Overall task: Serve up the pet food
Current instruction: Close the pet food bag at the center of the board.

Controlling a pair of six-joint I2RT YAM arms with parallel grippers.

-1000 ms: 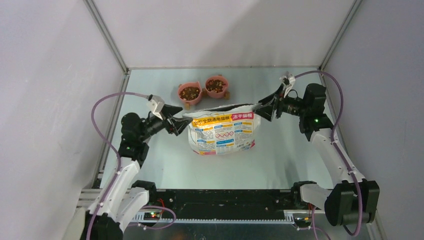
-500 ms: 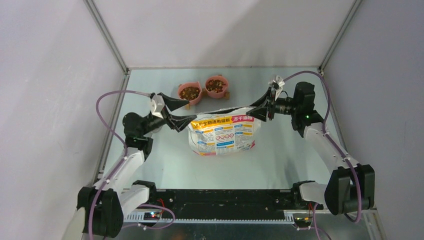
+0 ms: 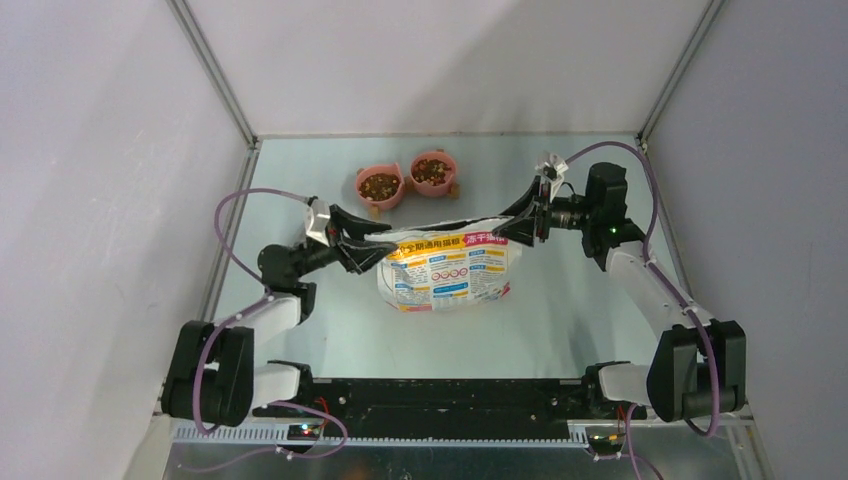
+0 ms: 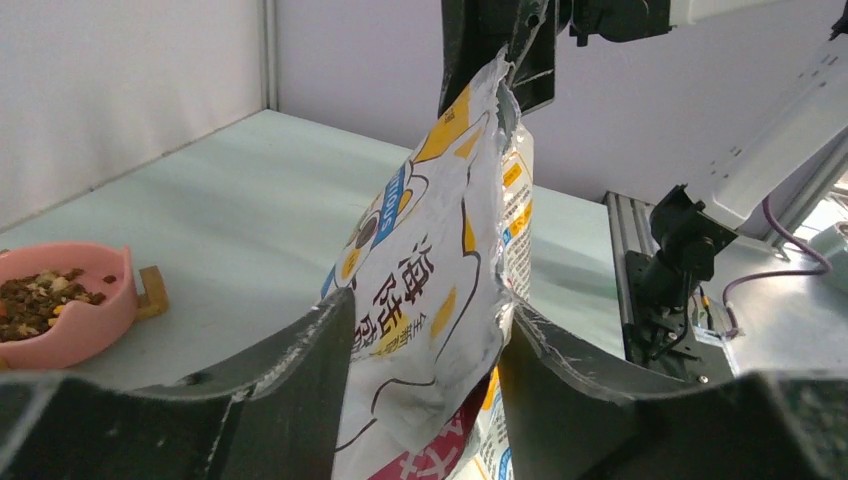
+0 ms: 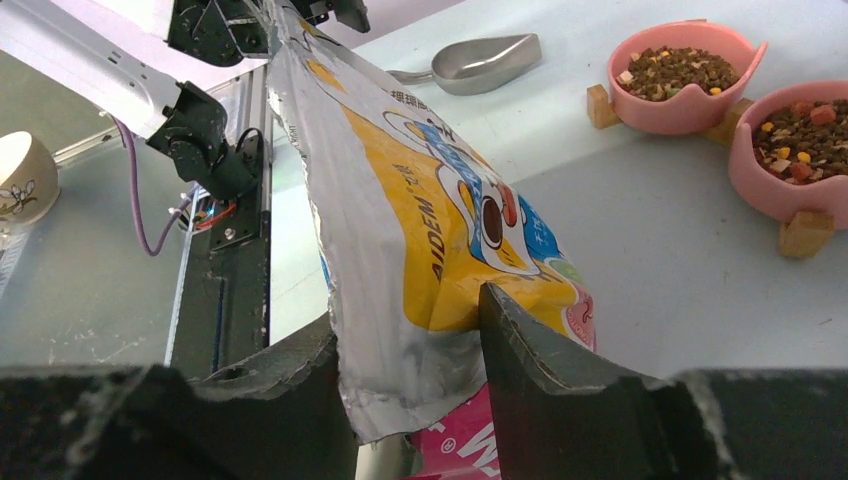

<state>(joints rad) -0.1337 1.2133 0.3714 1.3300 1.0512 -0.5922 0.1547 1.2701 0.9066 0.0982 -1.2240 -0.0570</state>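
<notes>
The pet food (image 3: 380, 185) fills two pink bowls (image 3: 432, 171) at the back of the table. It also shows in the right wrist view (image 5: 680, 70) and at the left edge of the left wrist view (image 4: 40, 300). The printed cat-food bag (image 3: 448, 268) stands in the middle, stretched between both arms. My left gripper (image 3: 385, 240) is closing on the bag's top left corner (image 4: 425, 340). My right gripper (image 3: 512, 225) is closing on its top right corner (image 5: 410, 350). What is inside the bag is hidden.
A grey metal scoop (image 5: 480, 62) lies on the table beyond the bag in the right wrist view. A white cup (image 5: 25, 180) stands outside the frame rail. Grey walls enclose the table on three sides.
My left gripper was spread wide half a second ago and is now closing on the bag's left corner; the left arm has dropped lower. The right gripper shifted slightly left, still closing on its corner.
</notes>
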